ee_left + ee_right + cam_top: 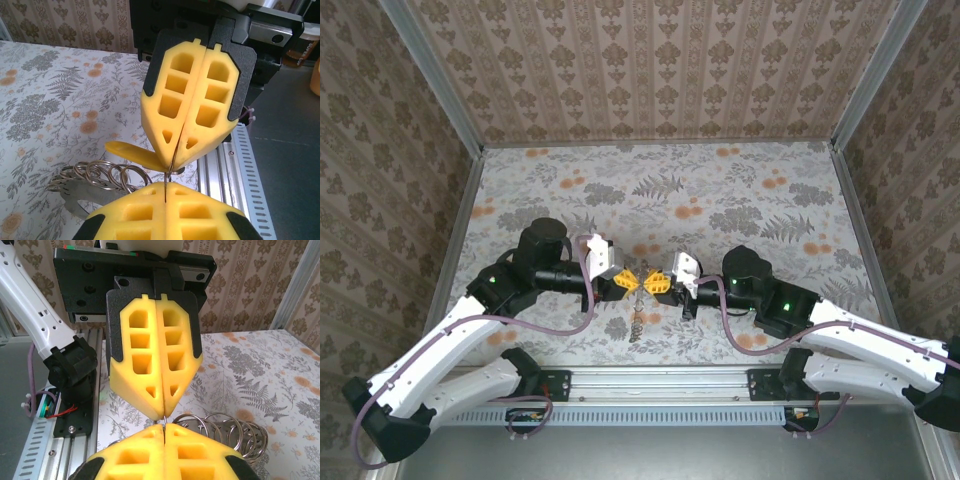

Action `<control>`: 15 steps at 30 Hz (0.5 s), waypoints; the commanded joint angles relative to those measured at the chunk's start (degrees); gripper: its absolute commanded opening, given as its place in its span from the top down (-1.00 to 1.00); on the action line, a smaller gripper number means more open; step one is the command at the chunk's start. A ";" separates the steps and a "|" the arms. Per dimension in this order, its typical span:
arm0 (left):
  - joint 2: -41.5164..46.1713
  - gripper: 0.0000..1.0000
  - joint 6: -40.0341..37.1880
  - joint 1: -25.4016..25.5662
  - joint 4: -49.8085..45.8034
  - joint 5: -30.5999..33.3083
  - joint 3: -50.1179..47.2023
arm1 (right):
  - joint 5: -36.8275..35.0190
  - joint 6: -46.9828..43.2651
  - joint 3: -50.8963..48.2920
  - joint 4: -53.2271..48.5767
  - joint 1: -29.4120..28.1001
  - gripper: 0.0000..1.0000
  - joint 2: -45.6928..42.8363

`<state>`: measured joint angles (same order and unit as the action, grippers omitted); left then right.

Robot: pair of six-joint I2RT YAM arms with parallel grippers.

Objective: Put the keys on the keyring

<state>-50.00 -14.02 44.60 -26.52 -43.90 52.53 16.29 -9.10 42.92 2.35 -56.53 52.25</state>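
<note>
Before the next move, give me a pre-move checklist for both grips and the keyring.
1. Left gripper shut on the keyring: ok.
2. Right gripper shut on the same keyring: ok.
3. Fingers meeting tip to tip, seams in line: ok.
4. Keyring span between the tips short and straight: ok.
5. Cluster of metal rings free of the fingers: cannot tell.
6. Rings threaded on the keyring: cannot tell.
</note>
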 commanded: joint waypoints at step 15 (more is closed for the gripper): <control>-0.81 1.00 0.44 -0.40 1.98 2.54 0.98 | -3.66 -4.53 1.64 -2.16 -2.15 1.00 0.36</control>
<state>-51.37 -13.98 44.58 -26.63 -42.19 52.53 13.56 -12.08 42.92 0.80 -57.71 52.53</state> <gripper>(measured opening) 0.054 0.062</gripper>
